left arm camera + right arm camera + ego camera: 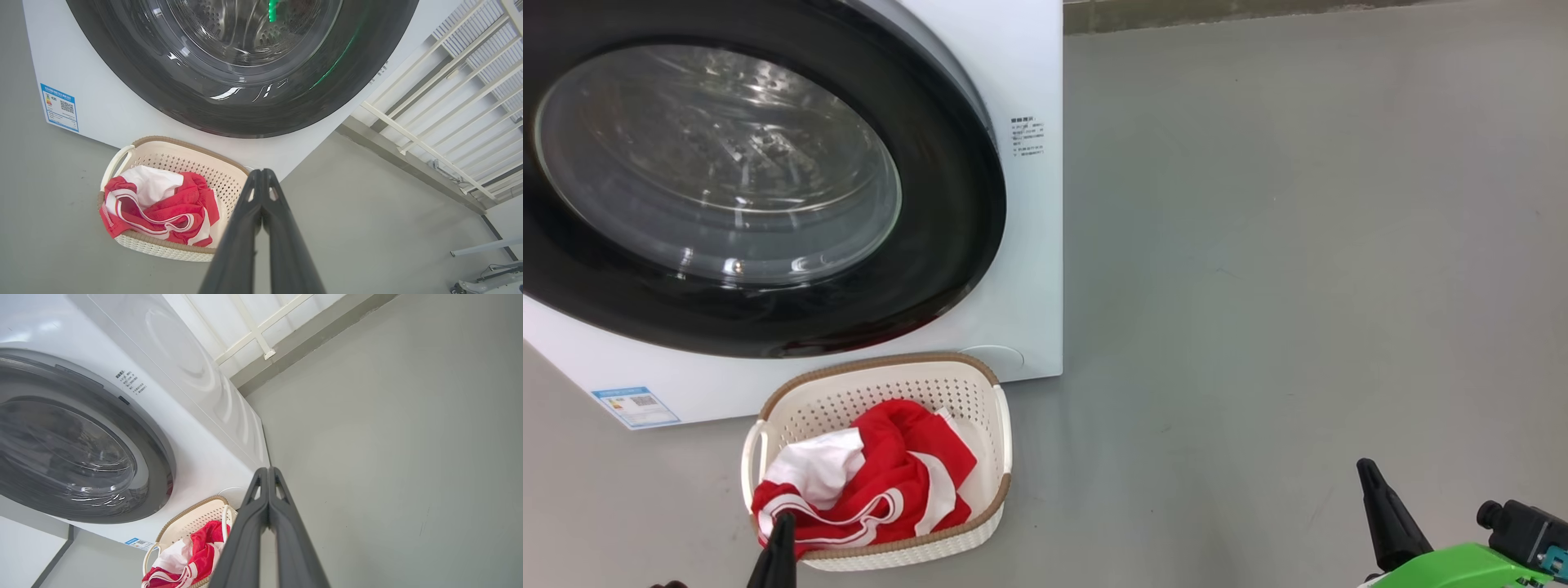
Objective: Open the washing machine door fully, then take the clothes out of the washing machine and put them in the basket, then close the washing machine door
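The washing machine door (947, 245) with its black rim and glass bowl sits flat against the white washing machine (1033, 245), also in the left wrist view (245, 110) and right wrist view (155, 457). Red and white clothes (874, 482) lie heaped in the cream basket (980, 384) on the floor before the machine. My left gripper (261, 171) is shut and empty, near the basket's left side; its tip (783, 523) shows at the basket's front rim. My right gripper (267, 470) is shut and empty, high over bare floor right of the basket (192, 518).
Grey floor (1298, 245) spreads to the right of the machine. A white railing (441, 102) and a low ledge stand behind the machine's right side. My green right forearm (1462, 567) is at the lower right.
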You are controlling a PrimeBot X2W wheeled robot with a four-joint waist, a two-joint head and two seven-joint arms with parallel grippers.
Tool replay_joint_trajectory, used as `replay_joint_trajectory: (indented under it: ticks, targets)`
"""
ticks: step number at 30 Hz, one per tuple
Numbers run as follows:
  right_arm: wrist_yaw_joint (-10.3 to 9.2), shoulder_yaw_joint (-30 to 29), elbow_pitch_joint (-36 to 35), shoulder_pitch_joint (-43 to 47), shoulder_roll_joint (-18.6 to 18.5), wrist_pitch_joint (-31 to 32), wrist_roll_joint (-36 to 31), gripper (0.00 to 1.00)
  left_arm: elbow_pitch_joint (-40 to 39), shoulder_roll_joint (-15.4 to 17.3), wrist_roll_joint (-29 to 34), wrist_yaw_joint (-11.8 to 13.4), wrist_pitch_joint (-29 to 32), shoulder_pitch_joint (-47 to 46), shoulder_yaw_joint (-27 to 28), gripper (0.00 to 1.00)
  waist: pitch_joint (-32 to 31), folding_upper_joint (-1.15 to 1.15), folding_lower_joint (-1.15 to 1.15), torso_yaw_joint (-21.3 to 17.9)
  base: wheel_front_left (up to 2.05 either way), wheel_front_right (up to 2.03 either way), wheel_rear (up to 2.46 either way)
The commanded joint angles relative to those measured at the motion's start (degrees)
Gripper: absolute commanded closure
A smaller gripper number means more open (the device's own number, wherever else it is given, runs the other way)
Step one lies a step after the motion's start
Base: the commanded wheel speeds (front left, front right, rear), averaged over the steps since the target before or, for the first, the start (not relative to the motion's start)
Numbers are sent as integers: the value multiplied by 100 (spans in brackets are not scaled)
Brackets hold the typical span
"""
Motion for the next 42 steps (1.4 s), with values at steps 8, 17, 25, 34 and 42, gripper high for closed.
replay_joint_trajectory:
  ticks: [8, 17, 25, 34, 42]
  targets:
    - [-2, -68, -202, -262, -39, 144, 473, 100, -155, 43, -538, -14, 138, -268, 130, 100, -20, 0, -1, 5, 0, 0, 0]
    - [-3, -133, -248, -324, -14, 294, 931, 100, -166, 41, -1074, -17, 286, -332, 164, 100, -43, 0, -1, 10, 0, 0, 0]
    - [-3, -193, -288, -378, 10, 428, 1335, 100, -175, 40, -1548, -19, 418, -389, 193, 100, -63, 0, -1, 14, 0, 0, 0]
    - [-4, -268, -339, -447, 40, 596, 1842, 100, -187, 39, -2143, -22, 583, -460, 230, 100, -89, 0, -1, 20, 0, 0, 0]
    - [-4, -322, -374, -496, 62, 715, 2196, 100, -195, 38, -2559, -25, 699, -509, 256, 100, -106, 0, -1, 24, 0, 0, 0]
